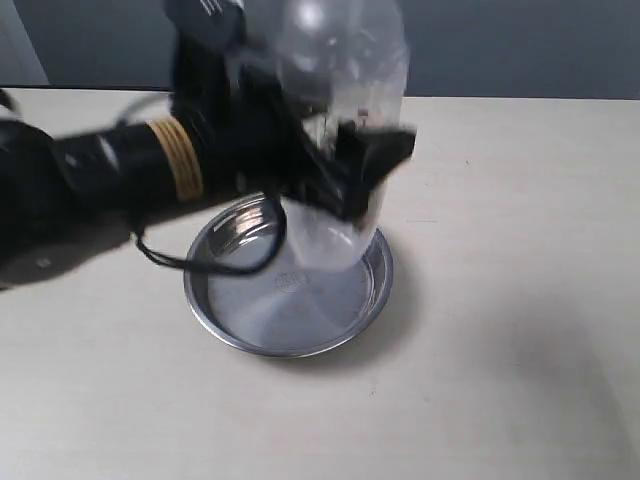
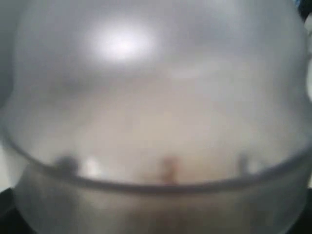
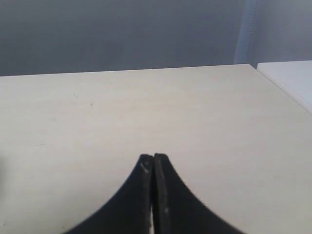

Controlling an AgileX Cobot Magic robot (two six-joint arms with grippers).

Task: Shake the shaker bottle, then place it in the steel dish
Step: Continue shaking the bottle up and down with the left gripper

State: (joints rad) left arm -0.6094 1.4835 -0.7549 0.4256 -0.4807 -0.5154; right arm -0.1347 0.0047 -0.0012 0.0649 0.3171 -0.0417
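The clear shaker bottle is held in the air above the steel dish, blurred by motion. My left gripper is wide open around the bottle's body, reaching in from the left. In the left wrist view the bottle fills the whole picture, and a few dark and brown specks show along a seam inside it. The dish lies on the table below with its stamped centre mark showing. My right gripper is shut with nothing in it, over bare table; it is out of the exterior view.
A beige table carries the dish. A grey wall runs behind it. The table's far edge and a corner show in the right wrist view. A black cable hangs from the left arm over the dish's rim.
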